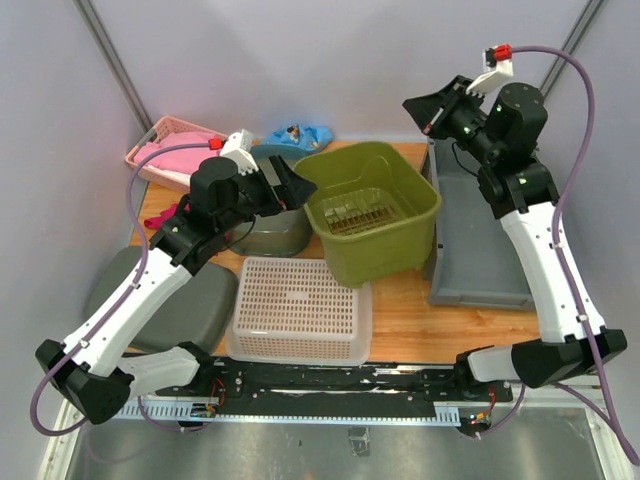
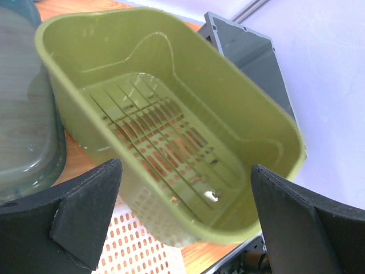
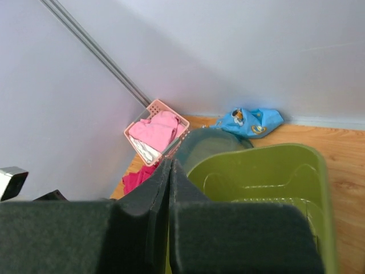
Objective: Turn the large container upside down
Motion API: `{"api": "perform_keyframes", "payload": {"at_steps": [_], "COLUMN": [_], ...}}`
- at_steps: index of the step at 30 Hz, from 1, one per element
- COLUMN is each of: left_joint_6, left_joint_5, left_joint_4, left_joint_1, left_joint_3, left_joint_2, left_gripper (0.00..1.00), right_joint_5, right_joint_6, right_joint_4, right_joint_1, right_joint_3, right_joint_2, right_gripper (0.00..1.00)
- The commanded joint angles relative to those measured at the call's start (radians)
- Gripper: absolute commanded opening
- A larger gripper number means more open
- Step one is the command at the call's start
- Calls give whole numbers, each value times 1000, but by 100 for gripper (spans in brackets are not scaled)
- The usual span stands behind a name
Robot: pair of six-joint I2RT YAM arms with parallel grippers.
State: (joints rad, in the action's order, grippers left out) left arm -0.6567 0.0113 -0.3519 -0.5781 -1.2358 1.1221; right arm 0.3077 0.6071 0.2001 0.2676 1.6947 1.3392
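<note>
The large container (image 1: 478, 235) is the olive-green bin. A light grey rectangular crate stands open side up at the right of the table, beside the olive-green bin. Its corner (image 2: 245, 51) also shows behind that bin in the left wrist view. My right gripper (image 1: 428, 110) hangs shut and empty high above the crate's far end, its closed fingertips (image 3: 169, 164) pointing toward the table's back left. My left gripper (image 1: 298, 185) stands wide open with nothing in it, facing the green bin's left wall, the bin showing between the two fingers (image 2: 185, 171).
Tilted at the table's middle is the olive-green bin (image 1: 372, 215), resting on a white mesh basket (image 1: 300, 308). A dark teal tub (image 1: 268, 228) lies under my left gripper. A pink basket (image 1: 168, 150), a blue cloth (image 1: 298, 134) and a grey tub (image 1: 175, 300) lie to the left.
</note>
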Motion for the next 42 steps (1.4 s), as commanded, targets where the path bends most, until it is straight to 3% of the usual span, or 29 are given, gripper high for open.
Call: {"api": "perform_keyframes", "payload": {"at_steps": [1, 4, 9, 12, 15, 20, 24, 31, 35, 42], "left_joint_6": [2, 12, 38, 53, 43, -103, -206, -181, -164, -146], "left_joint_5": [-44, -48, -45, -29, 10, 83, 126, 111, 111, 109], "left_joint_4": [44, 40, 15, -3, -20, -42, -64, -89, -91, -88], "left_joint_1": [3, 4, 3, 4, 9, 64, 121, 144, 146, 147], "left_joint_3": [5, 6, -7, -16, -18, 23, 85, 89, 88, 97], "left_joint_2": [2, 6, 22, 34, 40, 17, -25, -42, -54, -61], "left_gripper": [99, 99, 99, 99, 99, 99, 99, 99, 99, 99], "right_joint_5": [14, 28, 211, 282, 228, 77, -80, -331, -328, -269], "right_joint_6": [-35, -135, -350, -513, -572, -404, -325, -276, -265, -255], "right_joint_4": [19, 105, 277, 425, 473, 417, 438, 578, 587, 610], "right_joint_1": [13, 12, 15, 44, 104, 179, 284, 402, 411, 414], "right_joint_3": [-9, -6, 5, 20, -20, -18, 82, 313, 355, 412], "right_joint_2": [21, 21, 22, 36, 27, 75, 189, 419, 500, 587], "right_gripper": [0, 4, 50, 58, 63, 64, 73, 74, 70, 54]}}
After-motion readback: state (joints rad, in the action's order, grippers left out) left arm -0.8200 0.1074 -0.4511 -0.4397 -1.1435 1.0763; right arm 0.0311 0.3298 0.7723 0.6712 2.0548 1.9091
